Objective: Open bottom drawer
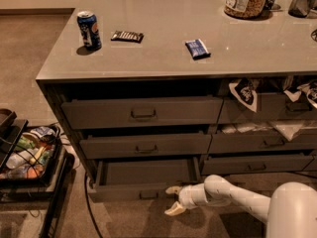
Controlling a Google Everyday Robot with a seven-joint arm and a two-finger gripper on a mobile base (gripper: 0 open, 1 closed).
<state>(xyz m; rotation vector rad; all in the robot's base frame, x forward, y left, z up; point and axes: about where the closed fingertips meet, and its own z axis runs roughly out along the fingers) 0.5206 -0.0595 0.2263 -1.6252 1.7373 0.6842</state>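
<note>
Cream hand (172,200) beside dark grey bottom drawer (124,193)

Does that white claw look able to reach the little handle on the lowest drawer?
Probably yes: the claw hangs open just beside the handle on the bottom drawer, with nothing between them.

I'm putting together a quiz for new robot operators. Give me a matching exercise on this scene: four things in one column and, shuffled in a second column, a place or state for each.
Things
1. soda can
2. bottom drawer
3. hand
4. blue packet

Places or states
A. low near the floor, beside the pulled-out front, fingers spread
B. lying flat near the middle of the countertop
C. pulled partly out, dark inside showing
D. standing upright next to the dark bar

Pairs: 1-D, 2-C, 3-A, 4-B
</note>
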